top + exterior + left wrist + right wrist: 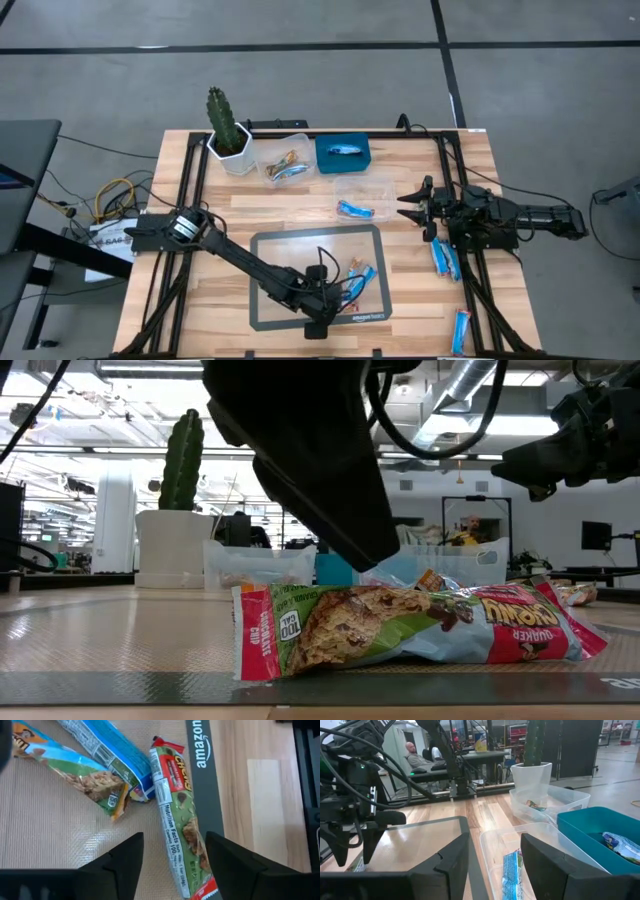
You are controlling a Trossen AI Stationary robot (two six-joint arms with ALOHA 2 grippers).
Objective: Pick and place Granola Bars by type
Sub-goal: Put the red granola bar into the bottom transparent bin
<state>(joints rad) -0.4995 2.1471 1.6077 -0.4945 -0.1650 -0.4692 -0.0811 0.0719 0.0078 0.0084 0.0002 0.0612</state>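
Note:
A green-and-red granola bar point(176, 815) lies flat on the grey mat point(60, 835), along its dark near border; the low view shows it too point(400, 625). My left gripper point(175, 842) is open above it, slanting down, one finger on either side of the bar's near half; I see no touch. In the high view it stands at the mat's near edge point(333, 306). Two more bars, one blue point(107, 752) and one tan-and-green point(75, 770), lie just beyond. My right gripper point(412, 205) waits open at the table's right side, holding nothing.
At the back stand a cactus pot point(230, 140), a clear tub with bars point(285, 165) and a blue bin point(343, 155). A second clear tub point(362, 195) holds a blue bar. Loose blue bars point(445, 258) point(460, 330) lie on the wood at the right.

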